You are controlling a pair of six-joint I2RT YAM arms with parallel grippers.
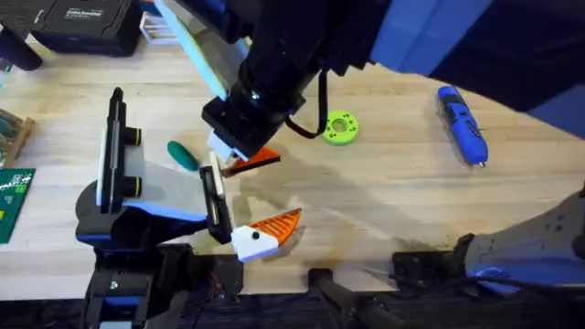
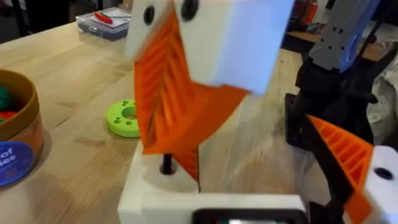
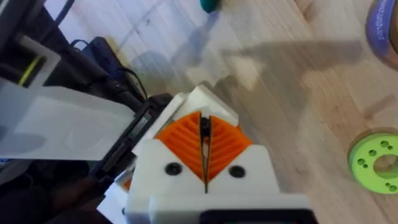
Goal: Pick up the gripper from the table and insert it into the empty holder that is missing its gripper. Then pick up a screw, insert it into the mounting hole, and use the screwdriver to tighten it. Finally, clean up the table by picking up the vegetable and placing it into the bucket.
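Right gripper (image 1: 245, 157), pads pressed together on a thin dark screw (image 3: 204, 126), above the counter (image 1: 384, 201); left gripper (image 1: 260, 233) spread wide near the holder (image 2: 205, 205)

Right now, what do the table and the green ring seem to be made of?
The table looks like pale wood with a matte finish: grain lines and plank seams show. The green ring seems to be matte plastic: uniform lime colour, small moulded or printed holes.

Robotics lab: wooden workbench (image 1: 384, 210), circuit board (image 1: 13, 196).
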